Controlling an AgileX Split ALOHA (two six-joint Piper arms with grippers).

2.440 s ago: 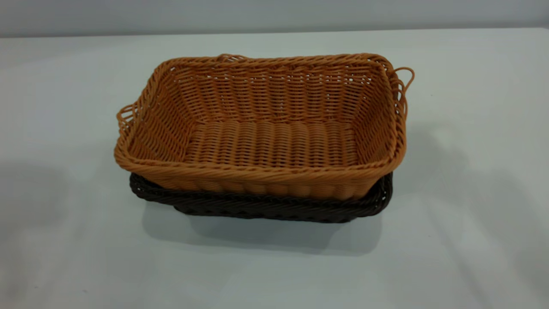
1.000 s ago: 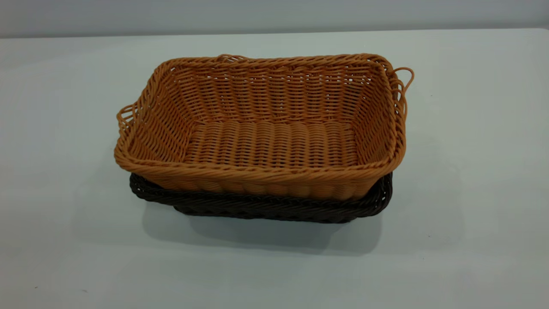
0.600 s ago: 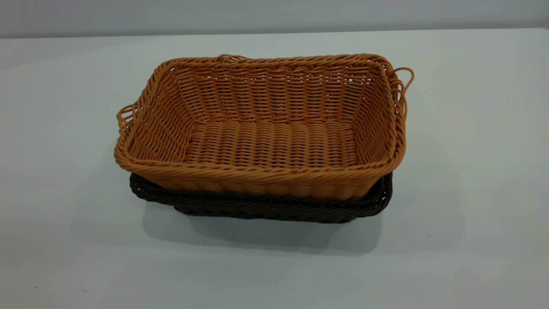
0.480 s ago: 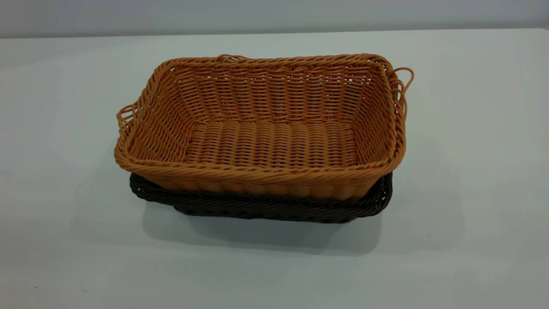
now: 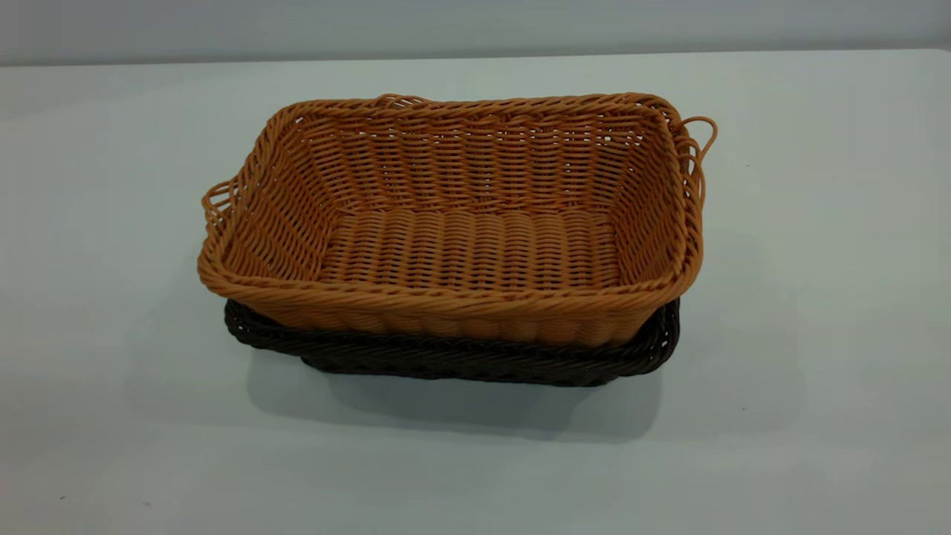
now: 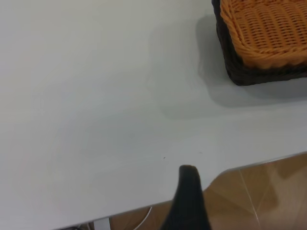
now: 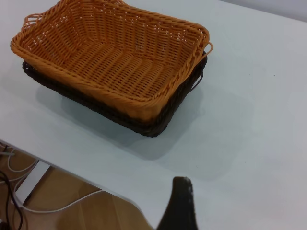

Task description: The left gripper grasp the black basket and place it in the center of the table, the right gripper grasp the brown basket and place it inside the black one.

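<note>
The brown basket sits nested inside the black basket in the middle of the table; only the black one's rim and lower wall show under it. Both also show in the right wrist view, brown basket in black basket, and in the left wrist view, brown basket in black basket. Neither gripper shows in the exterior view. My left gripper hangs open and empty over the table's edge, one finger showing. My right gripper is open and empty, off the baskets, one finger showing.
The table's edge runs close under the left gripper, with brown floor beyond it. In the right wrist view the edge has cables and floor below it.
The faint arm shadows on the table at the far left and right have faded away. The two nested baskets have not moved.
</note>
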